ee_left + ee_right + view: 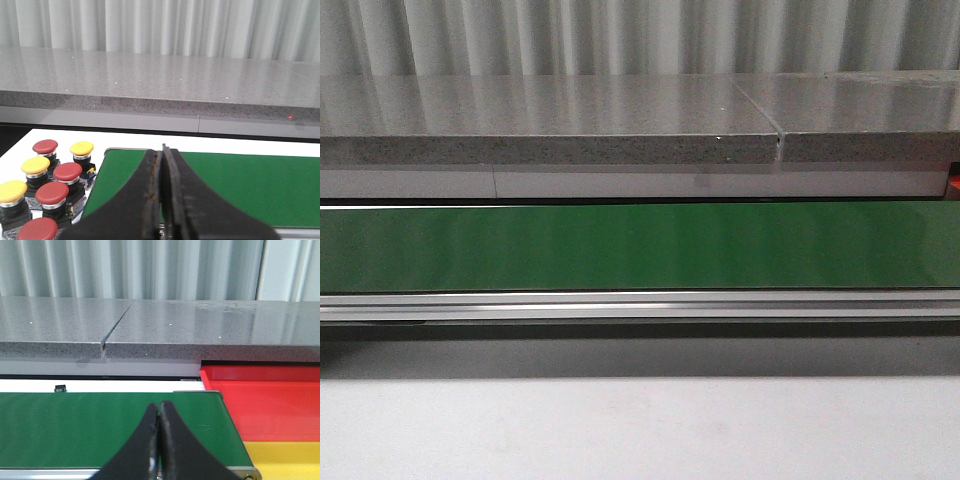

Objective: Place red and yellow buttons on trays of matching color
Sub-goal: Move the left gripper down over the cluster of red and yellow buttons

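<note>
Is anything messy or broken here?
Nothing stands out. The red and yellow buttons stand upright in a tidy cluster beside the green belt, and the red tray and yellow tray look whole.

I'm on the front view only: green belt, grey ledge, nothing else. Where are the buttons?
Observer: The left wrist view shows red and yellow buttons clustered on the white surface beside the belt's end.
Operator: And the trays?
Observer: The right wrist view shows a red tray past the belt's other end, with a yellow tray next to it.
Operator: Anything held?
Observer: No. The left gripper and right gripper are shut, empty, over the belt.
</note>
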Controlling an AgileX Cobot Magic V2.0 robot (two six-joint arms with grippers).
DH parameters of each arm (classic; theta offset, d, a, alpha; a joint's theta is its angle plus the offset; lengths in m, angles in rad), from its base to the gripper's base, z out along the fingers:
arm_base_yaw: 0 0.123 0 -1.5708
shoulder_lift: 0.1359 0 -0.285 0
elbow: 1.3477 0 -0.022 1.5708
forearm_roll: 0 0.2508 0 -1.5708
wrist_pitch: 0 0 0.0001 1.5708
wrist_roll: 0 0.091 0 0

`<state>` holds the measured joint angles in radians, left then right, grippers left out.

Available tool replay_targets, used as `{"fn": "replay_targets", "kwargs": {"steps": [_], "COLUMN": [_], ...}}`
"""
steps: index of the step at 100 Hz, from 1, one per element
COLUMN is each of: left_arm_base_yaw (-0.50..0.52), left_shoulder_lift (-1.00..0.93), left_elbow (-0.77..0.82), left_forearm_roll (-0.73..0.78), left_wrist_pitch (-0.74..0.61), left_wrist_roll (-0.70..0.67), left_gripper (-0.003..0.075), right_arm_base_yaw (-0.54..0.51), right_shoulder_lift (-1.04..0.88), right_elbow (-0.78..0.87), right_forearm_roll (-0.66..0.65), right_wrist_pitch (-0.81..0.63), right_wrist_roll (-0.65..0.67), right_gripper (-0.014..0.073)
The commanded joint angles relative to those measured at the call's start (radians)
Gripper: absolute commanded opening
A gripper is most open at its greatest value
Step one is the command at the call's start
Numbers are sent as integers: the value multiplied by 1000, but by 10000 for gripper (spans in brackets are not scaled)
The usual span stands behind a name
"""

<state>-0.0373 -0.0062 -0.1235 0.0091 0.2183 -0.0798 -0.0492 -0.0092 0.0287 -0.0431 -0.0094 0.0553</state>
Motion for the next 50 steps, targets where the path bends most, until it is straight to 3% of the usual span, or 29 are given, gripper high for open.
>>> {"fn": "replay_targets", "kwargs": {"steps": [1,28,50], "left_arm_base_yaw": [-8,-8,-8], "left_shoulder_lift": [-16,116,269], "left_elbow": [-95,-252,-350], "left_forearm_roll": [-1,-3,-9], "left_wrist_pitch": [37,209,241], "left_wrist_roll": [-6,-6,-6], "left_gripper": [-20,-20,-20], "right_arm_base_yaw": [-2,-2,-2], "right_shoulder_lift": [-21,-21,-21], "right_elbow": [-19,-19,-19], "right_forearm_roll": [-3,-3,-3], "right_wrist_pitch": [-84,-84,-84], "right_wrist_roll": [-9,-9,-9], "right_gripper": [-60,-60,-60]}}
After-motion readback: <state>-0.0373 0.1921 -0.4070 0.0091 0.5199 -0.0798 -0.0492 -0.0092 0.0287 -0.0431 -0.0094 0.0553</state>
